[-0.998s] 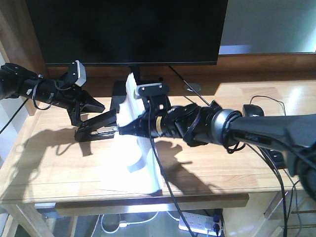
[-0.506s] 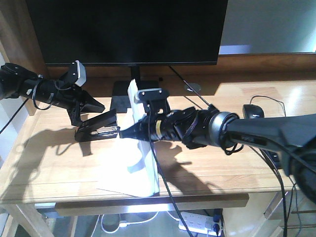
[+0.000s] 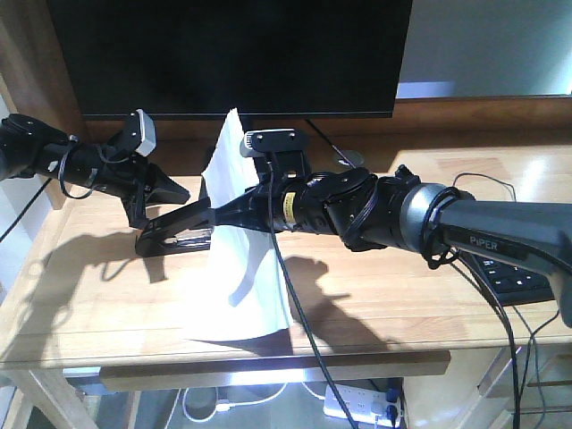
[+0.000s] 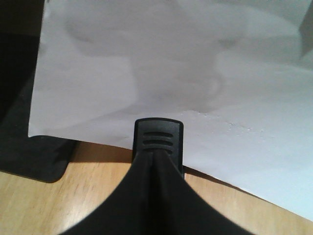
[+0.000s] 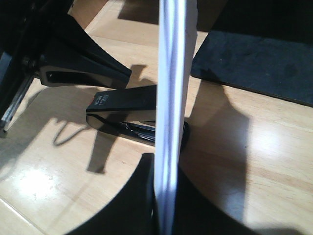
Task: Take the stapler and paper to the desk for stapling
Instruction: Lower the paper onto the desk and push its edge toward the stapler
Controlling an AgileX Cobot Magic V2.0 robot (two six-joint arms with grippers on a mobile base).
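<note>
Now the right gripper [image 5: 165, 199] clamps its fingers on the paper [image 3: 243, 273], which hangs upright just above the table [image 3: 384, 299] beside the stapler [image 5: 124, 104]. The left gripper [image 3: 170, 190], fingers pressed together, hovers just above the stapler.

The paper [image 3: 250, 295] hangs from the right gripper near the middle of the desk [image 3: 402, 304], its lower edge at the desk's front edge. The stapler [image 3: 174, 234] lies just left of it, one end at the sheets. The left gripper [image 3: 177, 190] hangs above the stapler. The right gripper [image 3: 219, 213] reaches in from the right. The monitor [image 3: 232, 54] stands along the back edge. A keyboard [image 3: 518, 284] lies toward the right edge.
</note>
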